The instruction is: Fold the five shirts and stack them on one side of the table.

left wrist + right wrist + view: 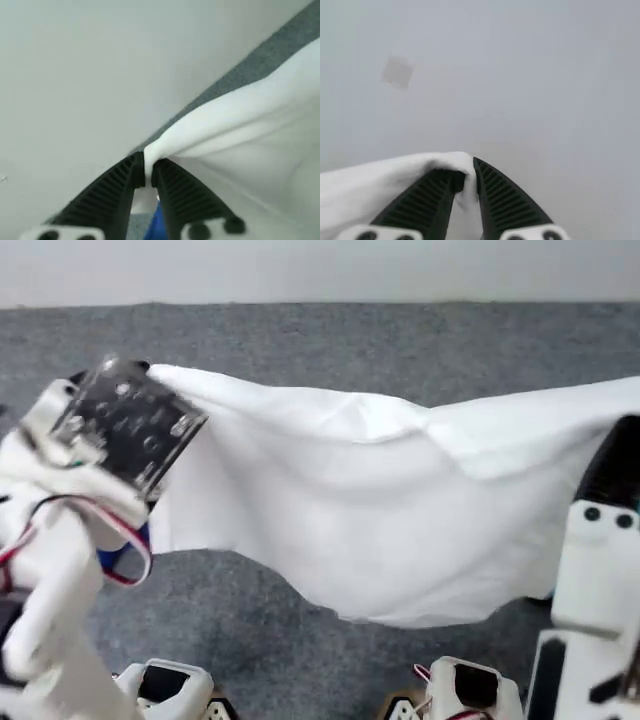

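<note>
Jaws of the left gripper are closed on a bunched corner of the white shirt; the cloth is pinched right at the tips. Jaws of the right gripper are likewise clamped on a fold of the same shirt, with cloth draped over one jaw. In the high view the shirt is held up off the grey counter, stretched between the left arm and the right arm. The top edge is pulled roughly level and the lower edge sags in a curve mid-span. Whether the hem touches the counter cannot be told.

Handling, as judged:
- Light, thin, fully limp fabric. No stiffness can be relied on, so shape is given only by tension between the two grips.
- Centre sag is to be expected once the grips are brought closer together.
- Not fragile, not heavy; load on the arms is taken as negligible.
- Slip is the main risk. Little cloth is caught in the left jaws, so a sharp pull could free it.
- Hold is best taken at corners or seams, where layers are doubled, and seated deep in the ribbed jaws rather than at the tips.
- Lay-down is best done with the leading edge taut, so wrinkles are not trapped in the fold.
</note>
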`<state>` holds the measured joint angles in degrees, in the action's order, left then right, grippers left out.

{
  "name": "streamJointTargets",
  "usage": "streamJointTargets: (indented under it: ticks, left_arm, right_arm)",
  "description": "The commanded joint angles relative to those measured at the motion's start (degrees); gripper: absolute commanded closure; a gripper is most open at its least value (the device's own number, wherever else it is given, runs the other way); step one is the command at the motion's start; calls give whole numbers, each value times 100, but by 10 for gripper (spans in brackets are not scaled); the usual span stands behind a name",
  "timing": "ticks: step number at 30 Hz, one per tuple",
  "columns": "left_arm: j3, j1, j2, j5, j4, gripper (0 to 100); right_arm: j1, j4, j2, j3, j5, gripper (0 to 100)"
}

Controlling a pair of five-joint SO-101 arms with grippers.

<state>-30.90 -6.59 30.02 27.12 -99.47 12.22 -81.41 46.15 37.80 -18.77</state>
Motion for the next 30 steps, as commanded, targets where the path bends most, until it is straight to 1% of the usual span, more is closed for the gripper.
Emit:
streamJointTargets:
  ticks: [1, 5, 9, 13, 15, 17, 21, 23, 26, 28, 30]
  left_arm:
    - [708, -44, -18, 35, 70, 986]
    - [1446, 185, 9, 35, 563, 986]
    - [2044, 589, -26, 35, 1169, 986]
    - [2686, 659, -26, 35, 1811, 986]
    - [2932, 651, -26, 35, 2119, 986]
    - [3231, 659, -35, 35, 2576, 986]
    - [4189, 659, -88, 35, 3868, 986]
    - [4532, 668, -316, 44, 4325, 986]
    - [4541, 668, -985, 44, 4712, 986]
    - [4286, 677, -1538, 44, 4870, 986]
    - [3864, 826, -2163, 44, 4897, 986]
  right_arm:
    - [22, 66, -505, -185, 62, 988]
    - [4, 110, -1059, -475, 79, 988]
    - [-453, 268, -1552, -686, 53, 988]
    - [-760, 760, -2044, -1002, 70, 988]
    - [-796, 1068, -2316, -1178, 79, 988]
    - [-804, 1446, -2589, -1371, 97, 988]
    - [-804, 2378, -3143, -1881, 97, 988]
    - [-804, 2774, -3468, -2057, 97, 988]
    - [-804, 3125, -4022, -2119, 97, 988]
    - [-804, 3301, -4400, -2110, 97, 988]
    - [-804, 3521, -4760, -2110, 97, 988]
